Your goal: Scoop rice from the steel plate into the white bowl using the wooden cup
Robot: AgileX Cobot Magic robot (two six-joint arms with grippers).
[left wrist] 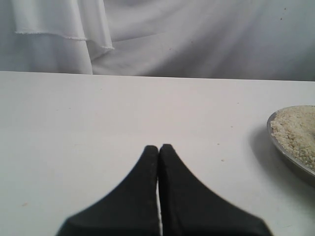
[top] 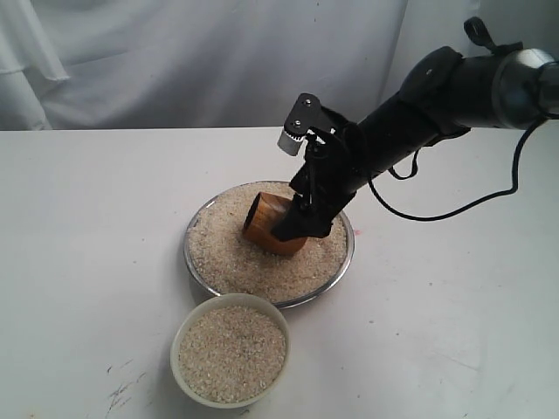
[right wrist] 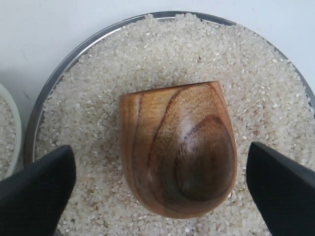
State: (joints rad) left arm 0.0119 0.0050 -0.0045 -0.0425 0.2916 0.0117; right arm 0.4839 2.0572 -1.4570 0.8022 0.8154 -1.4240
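Right gripper (right wrist: 160, 150) jaws wide, straddling wooden cup (right wrist: 177, 147), not gripping it. I see cup on its side in rice (right wrist: 172, 54), steel plate (right wrist: 54, 83) mid-worktop. Left gripper (left wrist: 158, 152) closed, empty.

The right arm (top: 419, 96) is stretched in from the upper right of the exterior view and sloped downward to the left, with the black wrist (top: 336, 161) angled steeply down. The right tool (right wrist: 158, 189) is pointed downward, and its two fingers (right wrist: 37, 189) are spread wide, with a broad gap between them. In the left wrist view the left tool (left wrist: 158, 149) is shown held low and level; its dark fingers (left wrist: 140, 196) are pressed together, tips touching.
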